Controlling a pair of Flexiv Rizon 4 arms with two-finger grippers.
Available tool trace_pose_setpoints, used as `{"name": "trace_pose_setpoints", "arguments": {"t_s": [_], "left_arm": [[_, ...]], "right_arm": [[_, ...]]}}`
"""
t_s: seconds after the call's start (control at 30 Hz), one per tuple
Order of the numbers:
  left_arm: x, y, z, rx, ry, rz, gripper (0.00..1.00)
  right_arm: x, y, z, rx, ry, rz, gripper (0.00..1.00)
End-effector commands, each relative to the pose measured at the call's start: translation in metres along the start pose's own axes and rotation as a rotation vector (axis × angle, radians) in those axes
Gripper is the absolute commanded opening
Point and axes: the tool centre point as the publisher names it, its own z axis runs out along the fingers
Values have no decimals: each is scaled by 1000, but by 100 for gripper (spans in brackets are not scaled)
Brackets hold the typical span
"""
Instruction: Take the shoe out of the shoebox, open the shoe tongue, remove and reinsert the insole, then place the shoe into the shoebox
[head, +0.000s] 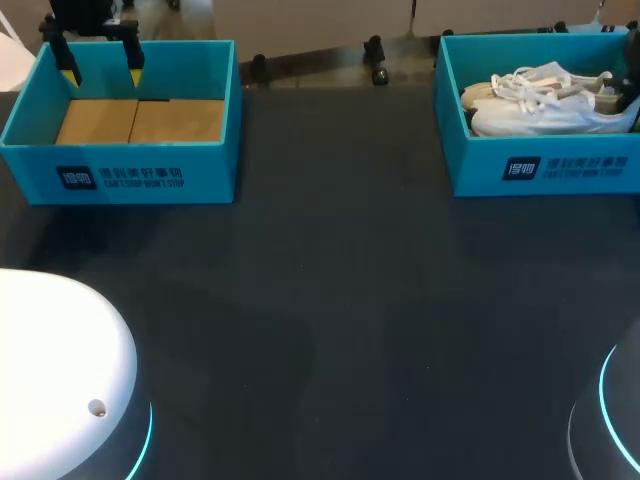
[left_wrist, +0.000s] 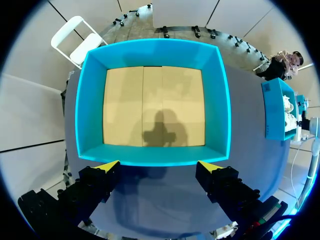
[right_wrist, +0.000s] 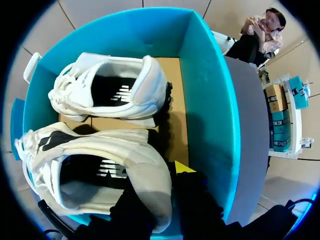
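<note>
Left gripper: held wide apart with nothing between the tips, above one wall of the left shoebox.
Left shoebox: teal; only a brown cardboard floor is seen inside.
Right gripper: set at the heel of the nearer shoe; it is clamped on the shoe.
Nearer shoe: white, laid inside the right shoebox, beside the second shoe.
Right shoebox: teal, placed on the dark table, well apart from the left one.

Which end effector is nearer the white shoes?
Right. The right end effector is at the heel of one shoe inside its shoebox; the left end effector hangs over the other shoebox, across the table.
</note>
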Motion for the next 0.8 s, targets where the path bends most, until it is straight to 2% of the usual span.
{"name": "trace_pose_setpoints", "arguments": {"t_s": [0.03, 0.23, 0.5, 0.8], "left_arm": [[0, 0, 0, 0, 0, 0, 100], [0, 0, 0, 0, 0, 0, 100], [0, 0, 0, 0, 0, 0, 100], [0, 0, 0, 0, 0, 0, 100]], "right_arm": [[1, -2, -5, -6, -4, 0, 0], [-2, 0, -4, -2, -12, 12, 0], [-9, 1, -5, 9, -28, 122, 0], [-12, 2, -26, -2, -49, 133, 0]]}}
